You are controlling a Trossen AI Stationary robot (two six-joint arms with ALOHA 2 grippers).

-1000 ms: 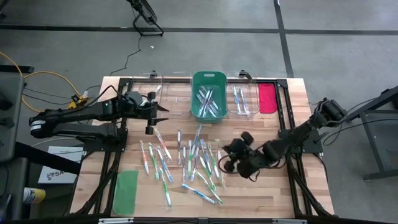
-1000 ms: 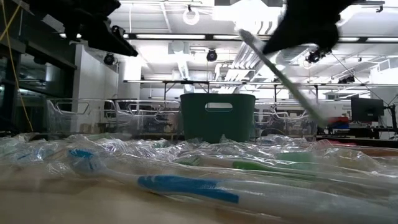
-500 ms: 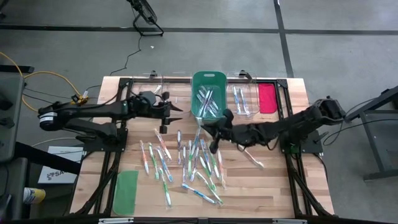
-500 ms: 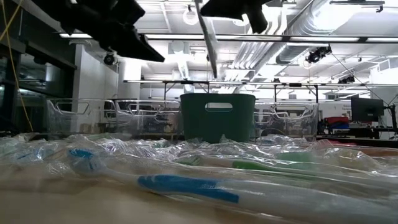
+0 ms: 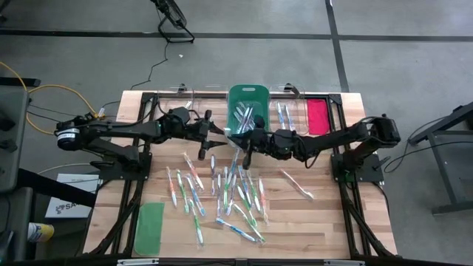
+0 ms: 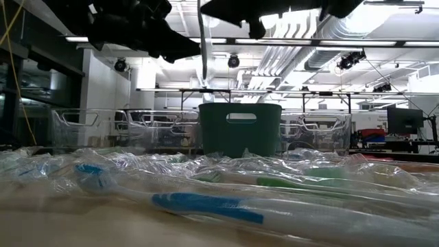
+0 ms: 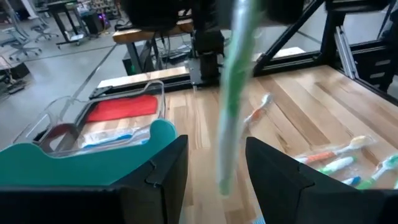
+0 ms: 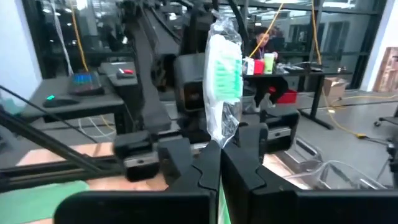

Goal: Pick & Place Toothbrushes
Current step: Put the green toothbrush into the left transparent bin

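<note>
Wooden table (image 5: 325, 214) littered with toothbrushes (image 5: 222, 188). Right gripper (image 5: 247, 142) clamped on green toothbrush (image 8: 224, 87) beside green bin (image 5: 247, 96) — left gripper (image 5: 214, 135), fingers apart, apparently straddles it; collision or fumbled handoff possible.

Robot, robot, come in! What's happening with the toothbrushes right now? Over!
Right end effector shut on a green toothbrush, beside the green bin. Left end effector open, facing it, brush hanging between its fingers. Nothing blocking.
</note>
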